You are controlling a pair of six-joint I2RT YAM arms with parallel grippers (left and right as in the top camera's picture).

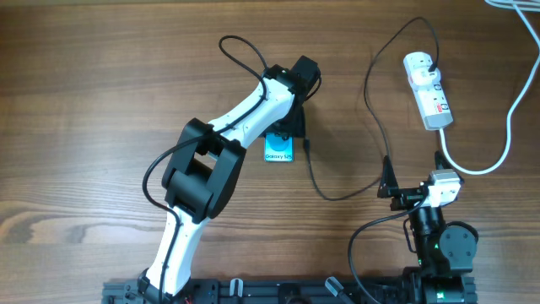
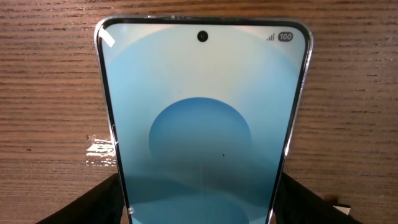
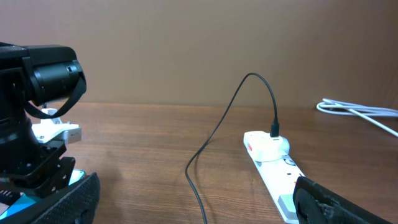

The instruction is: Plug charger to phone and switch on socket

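The phone (image 1: 278,152), with a cyan screen and a white text strip, lies flat at mid-table and fills the left wrist view (image 2: 202,112). My left gripper (image 1: 285,131) is shut on it, one finger against each long edge (image 2: 199,205). The charger cable (image 1: 371,84) runs from its plug in the white socket (image 1: 430,97) in a long loop. Its tip (image 1: 306,145) ends just right of the phone, and I cannot tell whether it is plugged in. My right gripper (image 1: 390,179) is open and empty above the cable (image 3: 199,186), with the socket (image 3: 277,174) farther back.
The socket's thick white cord (image 1: 506,127) loops off to the far right and shows in the right wrist view (image 3: 354,111). The left arm (image 1: 228,135) crosses the middle of the table. The right arm's base (image 1: 439,245) stands at the front right.
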